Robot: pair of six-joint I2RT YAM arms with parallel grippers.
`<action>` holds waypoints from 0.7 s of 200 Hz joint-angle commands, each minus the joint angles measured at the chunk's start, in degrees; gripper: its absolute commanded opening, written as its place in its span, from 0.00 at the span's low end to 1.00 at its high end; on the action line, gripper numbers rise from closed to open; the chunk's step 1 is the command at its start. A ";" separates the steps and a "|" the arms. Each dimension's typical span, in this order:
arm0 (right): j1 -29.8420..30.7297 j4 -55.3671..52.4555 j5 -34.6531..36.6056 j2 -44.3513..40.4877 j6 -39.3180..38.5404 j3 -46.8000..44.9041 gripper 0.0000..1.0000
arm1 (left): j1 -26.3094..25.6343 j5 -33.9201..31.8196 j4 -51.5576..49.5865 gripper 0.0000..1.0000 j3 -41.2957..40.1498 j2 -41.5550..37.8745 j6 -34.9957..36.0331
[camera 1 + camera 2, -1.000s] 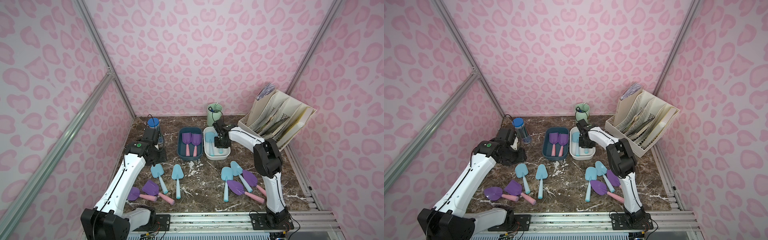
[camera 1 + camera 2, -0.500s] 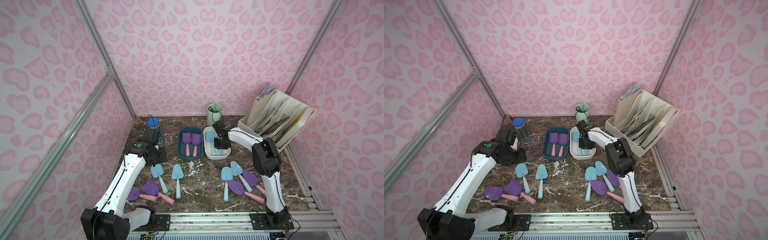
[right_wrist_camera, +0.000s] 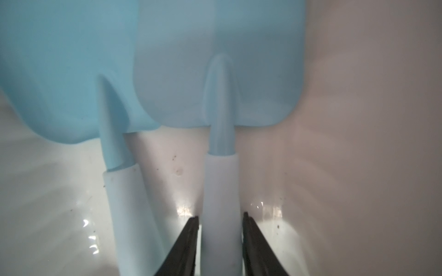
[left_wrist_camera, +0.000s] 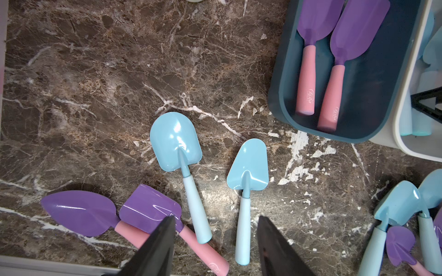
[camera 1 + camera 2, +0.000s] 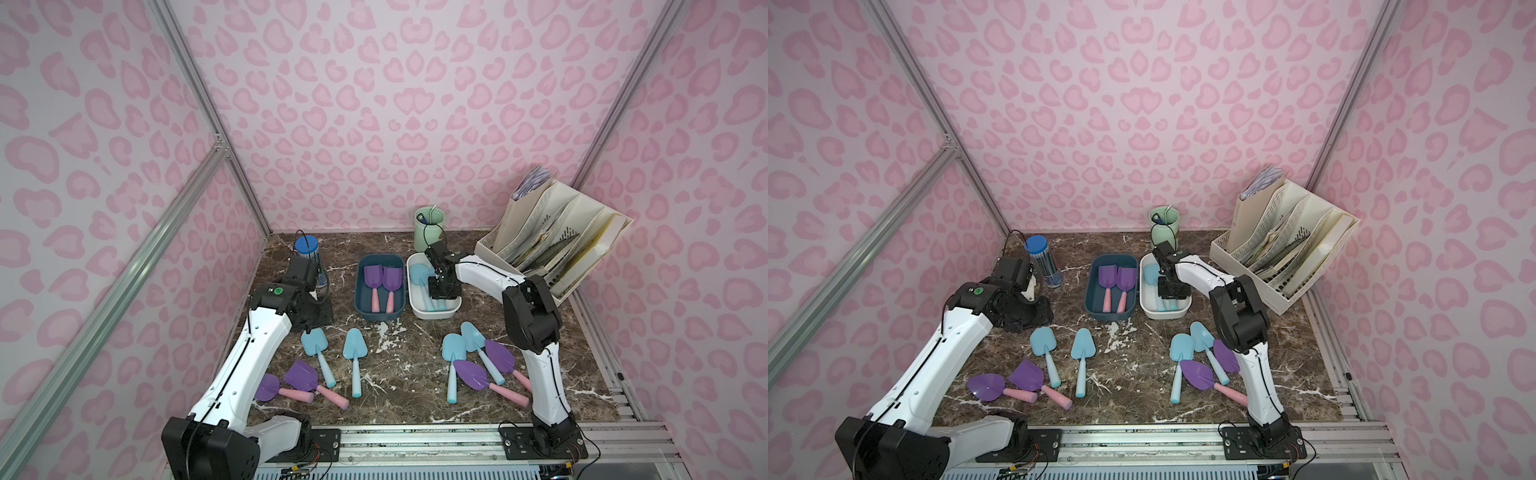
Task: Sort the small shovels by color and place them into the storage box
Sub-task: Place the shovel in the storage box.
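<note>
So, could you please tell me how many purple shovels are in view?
6. Two purple shovels lie in the dark blue box; two on the table by the left arm; two by the right arm, one partly behind it.

My fingers (image 3: 181, 248) stand on either side of a light blue shovel's (image 3: 218, 100) pale handle, with a sliver of gap on each side. It lies on the white box's (image 3: 358, 155) floor beside one wall, its blade overlapping a second blue shovel (image 3: 59, 71) alongside.
</note>
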 commanded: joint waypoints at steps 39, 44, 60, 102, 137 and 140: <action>0.20 -1.32 1.40 -1.55 -0.11 0.56 0.42 | -0.02 0.03 -1.03 0.59 0.13 -0.21 0.76; 0.22 -1.45 1.65 -1.87 -0.04 0.65 0.42 | 0.02 0.08 -1.04 0.60 0.17 -0.25 0.76; 0.44 -2.04 2.38 -2.92 0.00 1.19 0.43 | 0.03 0.04 -1.09 0.60 0.22 -0.39 0.76; 1.27 -4.18 4.80 -6.82 0.34 2.74 0.44 | 0.01 -0.03 -1.29 0.60 0.13 -0.57 0.76; 1.92 -5.47 6.74 -11.84 1.14 2.39 0.44 | 0.02 0.08 -1.64 0.60 0.05 -0.87 0.73; 1.97 -5.56 6.98 -12.40 1.23 2.24 0.44 | 0.05 0.12 -1.64 0.60 0.04 -0.98 0.73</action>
